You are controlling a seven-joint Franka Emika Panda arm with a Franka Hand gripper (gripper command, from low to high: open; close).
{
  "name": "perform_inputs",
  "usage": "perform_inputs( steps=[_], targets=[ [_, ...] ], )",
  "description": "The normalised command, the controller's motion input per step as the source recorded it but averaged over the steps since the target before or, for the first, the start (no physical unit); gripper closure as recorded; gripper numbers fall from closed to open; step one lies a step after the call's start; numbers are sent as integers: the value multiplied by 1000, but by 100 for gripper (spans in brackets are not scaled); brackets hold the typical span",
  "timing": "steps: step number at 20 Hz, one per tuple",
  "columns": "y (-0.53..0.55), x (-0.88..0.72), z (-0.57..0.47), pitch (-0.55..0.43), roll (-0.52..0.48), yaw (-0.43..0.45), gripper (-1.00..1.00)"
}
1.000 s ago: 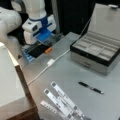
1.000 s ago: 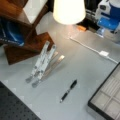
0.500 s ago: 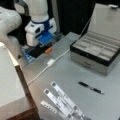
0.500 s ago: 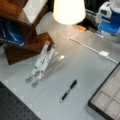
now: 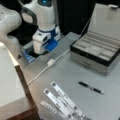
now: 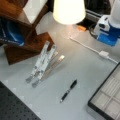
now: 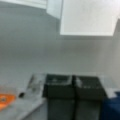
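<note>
1. Presently the claw (image 7: pixel 73 87) shows in the wrist view, as two dark fingers (image 7: pixel 58 87) side by side at the bottom of the frame, touching along their inner edges: closed, with nothing held between them.
2. Both front views show the claw; the white and blue hand appears near the far end of the tabletop (image 5: pixel 65 75) from the pen.
3. The pen (image 5: pixel 90 87), black, lies flat on the bare tabletop in both front views, touching nothing. It is also seen here (image 6: pixel 68 90).
4. The box (image 5: pixel 98 51), grey with an open lid and divided tray, stands just beyond the pen toward a front view's top right. Its corner (image 6: pixel 107 100) shows beside the pen at a front view's bottom right.
5. The folding stand (image 5: pixel 62 102), made of white slotted bars, lies near the pen toward a front view's bottom left. It is also seen here (image 6: pixel 42 62), up and left of the pen.
6. The cable (image 5: pixel 50 63), white with a small inline block, runs across the tabletop between the claw and the pen, well apart from the pen.
7. The wooden shelf (image 6: pixel 22 30) stands beyond the stand, farther from the pen.
8. The lamp shade (image 6: pixel 68 11), lit, hangs above the tabletop, well apart from the pen, at a front view's top.
</note>
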Motion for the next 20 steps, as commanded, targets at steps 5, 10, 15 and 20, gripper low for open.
perform_inputs(
  steps=[5, 10, 15, 20],
  targets=[
    [-227, -405, -352, -302, 71, 88, 100],
    [-165, -453, -426, -340, 75, 82, 100],
    [-121, -482, -451, -370, 73, 62, 100],
    [-106, -516, -345, -390, 56, 52, 100]
  ],
)
